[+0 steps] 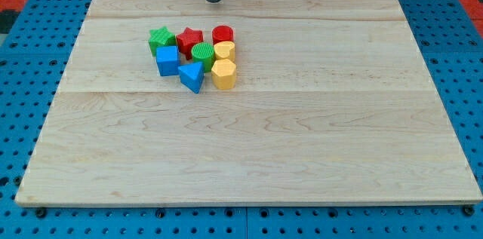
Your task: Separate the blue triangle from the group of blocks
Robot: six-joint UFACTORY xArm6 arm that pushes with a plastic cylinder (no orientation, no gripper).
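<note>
The blue triangle point(192, 77) sits at the group's near edge, touching the blue cube point(167, 61) and the green cylinder. My tip point(213, 0) is far behind the group, w/ no gripper. Step: approach. Next, I think, push it toward the view's bottom.

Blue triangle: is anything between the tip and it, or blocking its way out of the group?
Yes. My tip sits at the view's top, and the red star, red cylinder and green cylinder lie between it and the blue triangle. Toward the view's bottom, nothing visible blocks the triangle's way out.
</note>
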